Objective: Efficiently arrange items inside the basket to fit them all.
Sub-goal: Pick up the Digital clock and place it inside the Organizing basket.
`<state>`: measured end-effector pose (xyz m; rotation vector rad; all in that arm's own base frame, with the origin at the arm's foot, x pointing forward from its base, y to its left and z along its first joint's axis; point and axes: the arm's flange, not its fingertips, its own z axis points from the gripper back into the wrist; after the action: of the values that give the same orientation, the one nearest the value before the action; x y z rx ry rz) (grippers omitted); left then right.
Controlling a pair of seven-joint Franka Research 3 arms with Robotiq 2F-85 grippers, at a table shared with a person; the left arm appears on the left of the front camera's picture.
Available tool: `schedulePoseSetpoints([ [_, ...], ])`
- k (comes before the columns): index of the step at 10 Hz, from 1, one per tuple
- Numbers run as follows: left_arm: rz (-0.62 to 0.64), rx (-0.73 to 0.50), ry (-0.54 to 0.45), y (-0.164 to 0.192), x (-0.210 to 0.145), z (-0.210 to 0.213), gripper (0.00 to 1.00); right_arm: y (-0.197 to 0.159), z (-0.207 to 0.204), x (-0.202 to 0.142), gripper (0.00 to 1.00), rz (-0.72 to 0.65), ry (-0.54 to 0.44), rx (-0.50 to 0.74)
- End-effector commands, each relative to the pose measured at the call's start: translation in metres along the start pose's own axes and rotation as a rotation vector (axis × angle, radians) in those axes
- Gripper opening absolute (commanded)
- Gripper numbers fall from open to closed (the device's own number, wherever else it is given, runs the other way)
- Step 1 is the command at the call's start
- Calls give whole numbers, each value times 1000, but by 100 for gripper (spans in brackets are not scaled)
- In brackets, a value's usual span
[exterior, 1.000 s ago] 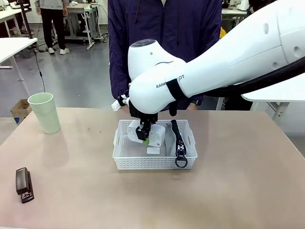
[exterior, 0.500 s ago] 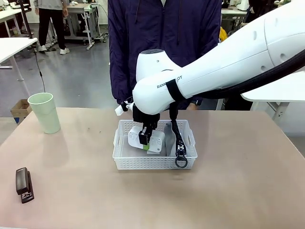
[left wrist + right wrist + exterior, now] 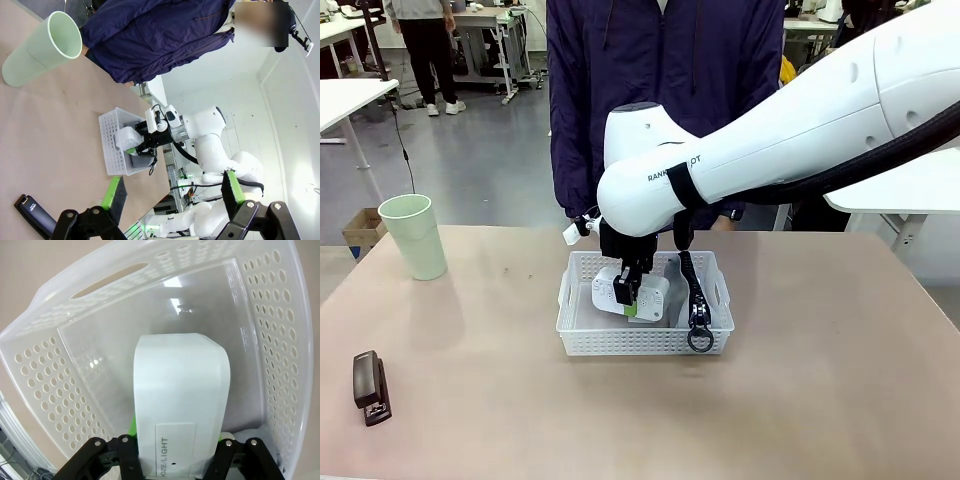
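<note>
I'm letting go of the white box (image 3: 655,293) with my right gripper (image 3: 628,300), with the basket (image 3: 640,342) lying around it. My left gripper (image 3: 172,192) is hanging spread wide.

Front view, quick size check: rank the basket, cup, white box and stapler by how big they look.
1. basket
2. cup
3. white box and stapler: too close to rank; the right gripper covers part of the box, and the stapler lies nearer the camera.
</note>
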<state>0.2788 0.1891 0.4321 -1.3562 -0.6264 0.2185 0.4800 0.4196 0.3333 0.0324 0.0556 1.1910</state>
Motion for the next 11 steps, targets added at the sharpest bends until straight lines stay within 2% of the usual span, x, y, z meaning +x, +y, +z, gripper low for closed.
schedulePoseSetpoints([
  [1, -21, -15, -2, -1, -1, 0, 100, -3, 4, 2, 100, 38, 7, 11],
  [5, -21, -15, -2, -1, -1, 0, 100, -4, 4, 1, 100, 35, 8, 19],
  [7, -21, -15, -2, -1, -1, 0, 100, -7, 20, -8, 100, 23, -34, 24],
  [9, -21, -15, -2, -1, -1, 0, 100, 0, 70, -36, 100, -31, -113, 61],
  [10, -21, -15, -2, -1, -1, 0, 100, 4, 107, -67, 100, -103, -163, 97],
  [11, -21, -15, -2, -1, -1, 0, 100, 3, 133, -101, 100, -160, -231, 189],
])
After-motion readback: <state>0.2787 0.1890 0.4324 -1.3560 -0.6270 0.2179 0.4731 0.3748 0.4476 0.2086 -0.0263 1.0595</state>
